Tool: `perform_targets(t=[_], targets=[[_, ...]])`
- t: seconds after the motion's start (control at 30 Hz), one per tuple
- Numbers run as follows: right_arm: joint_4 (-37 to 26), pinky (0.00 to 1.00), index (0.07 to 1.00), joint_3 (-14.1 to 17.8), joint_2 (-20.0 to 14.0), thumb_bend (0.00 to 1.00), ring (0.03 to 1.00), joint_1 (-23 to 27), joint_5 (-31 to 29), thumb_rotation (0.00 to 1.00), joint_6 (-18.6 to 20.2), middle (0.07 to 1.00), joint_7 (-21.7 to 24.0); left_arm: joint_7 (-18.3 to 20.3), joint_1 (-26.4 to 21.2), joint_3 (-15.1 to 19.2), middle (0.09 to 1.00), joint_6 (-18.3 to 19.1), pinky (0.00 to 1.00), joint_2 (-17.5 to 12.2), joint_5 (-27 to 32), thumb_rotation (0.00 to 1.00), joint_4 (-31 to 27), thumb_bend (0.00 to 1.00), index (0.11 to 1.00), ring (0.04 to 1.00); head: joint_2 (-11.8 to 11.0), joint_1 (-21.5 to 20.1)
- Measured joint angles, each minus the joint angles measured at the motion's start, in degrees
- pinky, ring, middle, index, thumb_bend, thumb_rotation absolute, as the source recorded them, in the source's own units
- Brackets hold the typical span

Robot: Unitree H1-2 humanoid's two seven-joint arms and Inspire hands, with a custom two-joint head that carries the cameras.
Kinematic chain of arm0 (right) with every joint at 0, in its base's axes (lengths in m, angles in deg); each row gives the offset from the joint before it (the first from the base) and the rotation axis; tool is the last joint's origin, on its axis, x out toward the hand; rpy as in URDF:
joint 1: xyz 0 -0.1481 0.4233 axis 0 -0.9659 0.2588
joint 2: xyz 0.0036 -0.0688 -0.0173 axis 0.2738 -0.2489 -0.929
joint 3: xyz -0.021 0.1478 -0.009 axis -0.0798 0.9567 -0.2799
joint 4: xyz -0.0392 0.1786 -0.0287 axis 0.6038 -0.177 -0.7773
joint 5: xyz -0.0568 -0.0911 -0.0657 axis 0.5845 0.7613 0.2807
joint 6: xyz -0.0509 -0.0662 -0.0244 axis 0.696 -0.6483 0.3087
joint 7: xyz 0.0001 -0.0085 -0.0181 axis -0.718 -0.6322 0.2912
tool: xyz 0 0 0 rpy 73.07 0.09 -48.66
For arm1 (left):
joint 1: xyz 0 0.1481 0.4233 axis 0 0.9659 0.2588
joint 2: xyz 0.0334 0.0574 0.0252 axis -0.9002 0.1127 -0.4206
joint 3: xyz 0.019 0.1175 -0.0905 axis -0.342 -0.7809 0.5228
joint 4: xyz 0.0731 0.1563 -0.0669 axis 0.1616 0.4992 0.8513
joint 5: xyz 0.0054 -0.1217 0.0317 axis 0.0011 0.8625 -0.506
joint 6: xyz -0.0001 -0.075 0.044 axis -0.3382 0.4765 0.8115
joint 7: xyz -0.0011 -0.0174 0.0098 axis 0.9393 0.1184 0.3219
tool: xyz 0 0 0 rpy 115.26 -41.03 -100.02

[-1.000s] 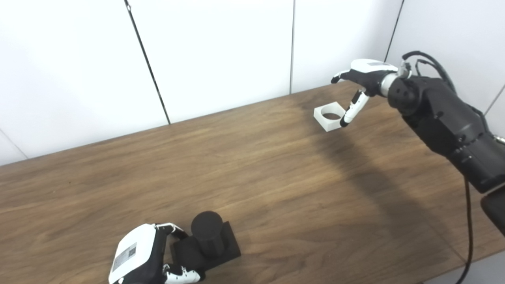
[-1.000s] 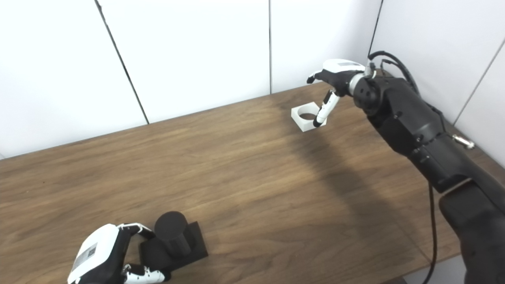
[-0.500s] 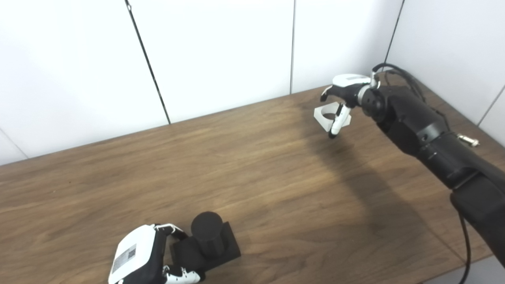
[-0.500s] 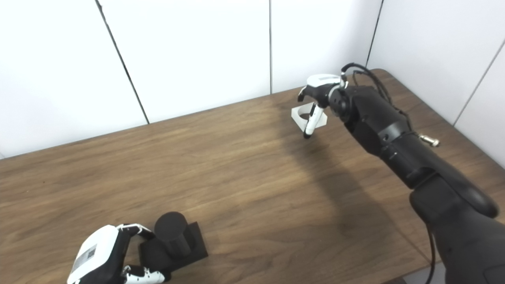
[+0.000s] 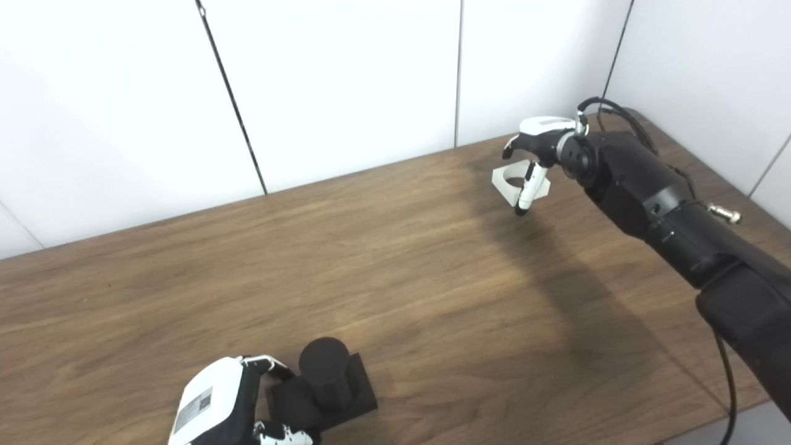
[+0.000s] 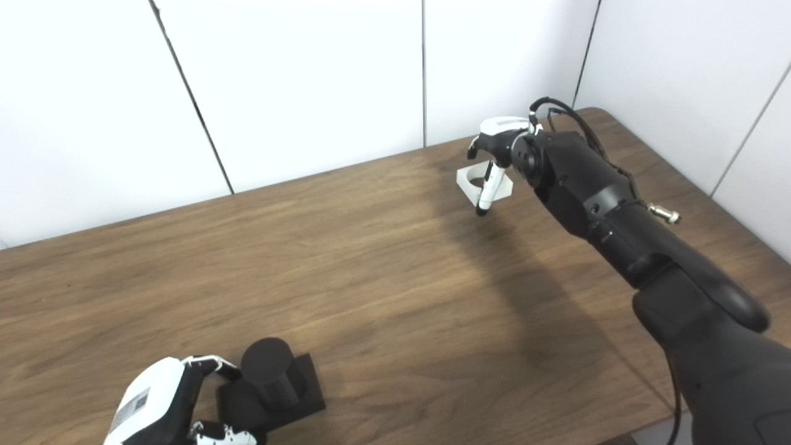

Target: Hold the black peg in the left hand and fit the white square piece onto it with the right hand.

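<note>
The left hand grips the black peg at the table's near edge, while the right hand, fingers curling, sits over the white square piece at its far edge.

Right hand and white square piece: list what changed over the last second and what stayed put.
The right hand came down from beside the white square piece with a round hole to sit over it, fingers curling around it; whether it grips yet cannot be told. The piece rests at the same spot on the wooden table. The left hand kept holding the black peg's square base.
</note>
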Motion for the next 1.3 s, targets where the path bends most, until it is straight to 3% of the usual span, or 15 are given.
perform_targets(t=[0.67,1.3], targets=[[0.02,1.0,0.724,-0.55,-1.46,0.89,0.998,0.04,0.55,0.22,-0.32,0.93,0.77,-0.02,0.16,0.79,0.799,-0.07,0.96,0.22,1.18,0.05,-0.04,0.52,0.483,0.926,0.44,-0.79],[-0.42,1.0,0.675,-0.39,-1.45,0.88,0.986,-1.0,0.53,0.22,-1.97,0.913,-0.98,0.21,0.16,0.53,0.79,-0.3,0.96,0.31,0.37,0.05,-0.15,0.52,0.482,0.917,0.88,-0.7]])
